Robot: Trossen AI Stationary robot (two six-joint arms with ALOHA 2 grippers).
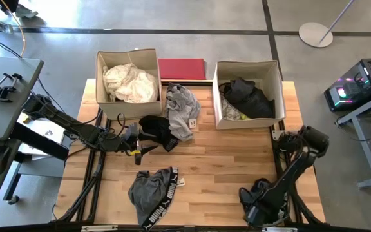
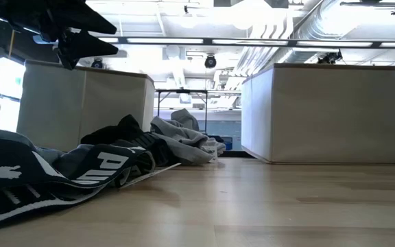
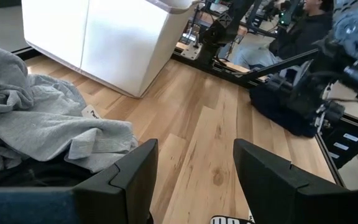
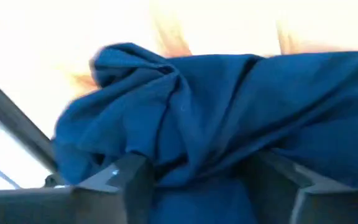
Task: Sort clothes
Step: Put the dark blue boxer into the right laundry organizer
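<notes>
Wooden table [image 1: 230, 167] carries two tan boxes along its far edge: left box [image 1: 127, 59] is filled with cream-white garments [image 1: 131, 82], right box [image 1: 274, 77] with dark garments [image 1: 248, 98] plus a trace of neon yellow, so a light/dark split is judged to be the sorting rule. A flat red board [image 1: 181, 68] lies between the boxes. Four pieces remain unsorted on the table: a light grey garment [image 1: 183, 111] crumpled just in front of the red board, a black garment [image 1: 156, 130] touching it, well apart near the front edge, a grey garment with PUMA waistband [image 1: 152, 191], spread loosely, and a dark blue cloth under the right gripper. Left gripper [image 1: 136, 145] is held raised beside the black garment, jaws wide and empty in the wrist view, probably set for a pick. Right gripper [image 1: 257, 205] is closing at the near right corner, on the dark blue cloth [image 4: 229, 118] bunched between its fingers; a firm hold cannot be confirmed.
</notes>
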